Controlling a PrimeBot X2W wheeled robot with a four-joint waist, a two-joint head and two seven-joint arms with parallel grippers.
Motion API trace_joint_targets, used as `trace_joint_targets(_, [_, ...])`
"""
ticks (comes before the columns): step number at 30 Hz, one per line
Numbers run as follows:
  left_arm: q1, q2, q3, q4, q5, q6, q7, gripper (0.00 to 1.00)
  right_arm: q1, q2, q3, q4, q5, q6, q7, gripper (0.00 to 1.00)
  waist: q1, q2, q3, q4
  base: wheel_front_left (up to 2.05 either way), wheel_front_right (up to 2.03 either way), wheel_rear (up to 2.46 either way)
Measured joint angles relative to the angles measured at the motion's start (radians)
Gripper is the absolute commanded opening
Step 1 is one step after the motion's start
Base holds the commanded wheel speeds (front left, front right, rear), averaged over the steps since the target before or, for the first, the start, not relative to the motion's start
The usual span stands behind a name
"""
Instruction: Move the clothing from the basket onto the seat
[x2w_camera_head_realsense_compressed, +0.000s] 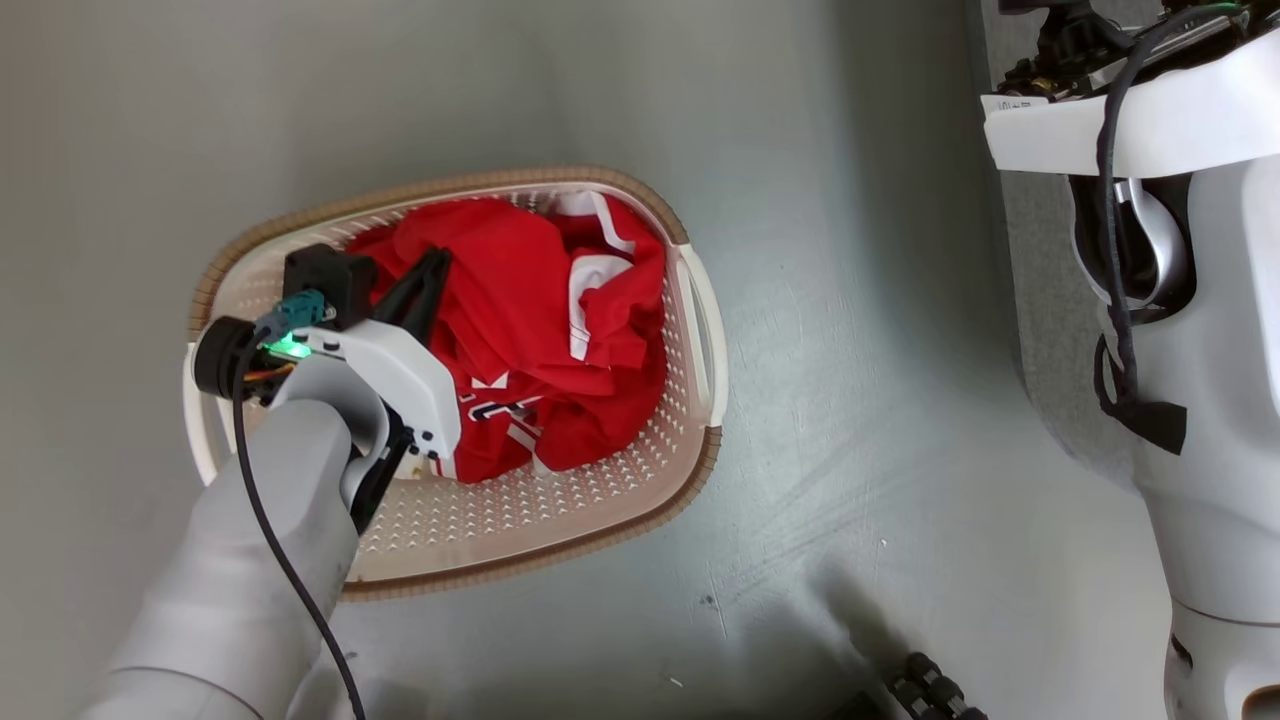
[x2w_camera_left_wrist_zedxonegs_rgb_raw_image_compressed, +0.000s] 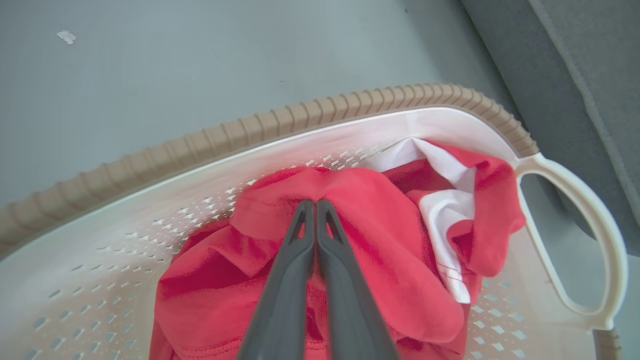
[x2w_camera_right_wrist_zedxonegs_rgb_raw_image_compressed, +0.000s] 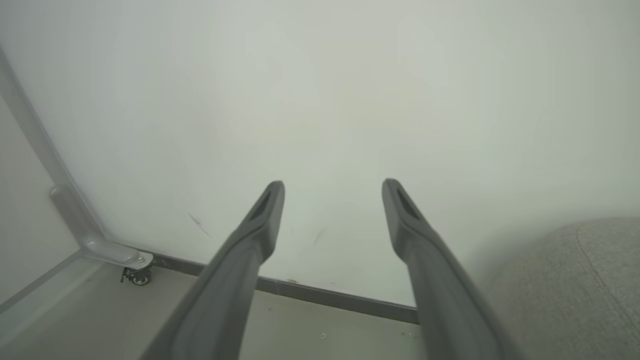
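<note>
Left jaws closed on the red clothing in the basket — right jaws held wide, holding nothing.

In the left wrist view the two dark, smooth fingers (x2w_camera_left_wrist_zedxonegs_rgb_raw_image_compressed: 286, 280) are pressed together, with a puckered fold of the clothing (x2w_camera_left_wrist_zedxonegs_rgb_raw_image_compressed: 390, 240) pinched at their tips. The soft red fabric with white trim is heaped in the basket (x2w_camera_left_wrist_zedxonegs_rgb_raw_image_compressed: 350, 107), whose cream plastic wall is pierced by rows of small holes under a ribbed brown rim and a looped handle. Navy-and-white lettering on the cloth is added by the head view. Beyond the basket the smooth grey floor (x2w_camera_head_realsense_compressed: 850, 400) is seen, then the seat (x2w_camera_right_wrist_zedxonegs_rgb_raw_image_compressed: 580, 285) — grey, woven, round-cornered, seamed. From the right wrist, the parted fingers (x2w_camera_right_wrist_zedxonegs_rgb_raw_image_compressed: 250, 250) are set against a pale wall (x2w_camera_right_wrist_zedxonegs_rgb_raw_image_compressed: 350, 100) and a small caster (x2w_camera_right_wrist_zedxonegs_rgb_raw_image_compressed: 137, 275).
</note>
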Motion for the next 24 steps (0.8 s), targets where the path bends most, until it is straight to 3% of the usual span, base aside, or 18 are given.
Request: trace_joint_targets(24, [0.178, 0.006, 0.103, -0.183, -0.113, -0.013, -0.040, 0.00, 0.136, -0.037, -0.056, 0.056, -0.044, 0.000, 0.000, 1.00, 0.0000, 0.0000, -0.199, 0.088, 0.00, 0.00, 0.00])
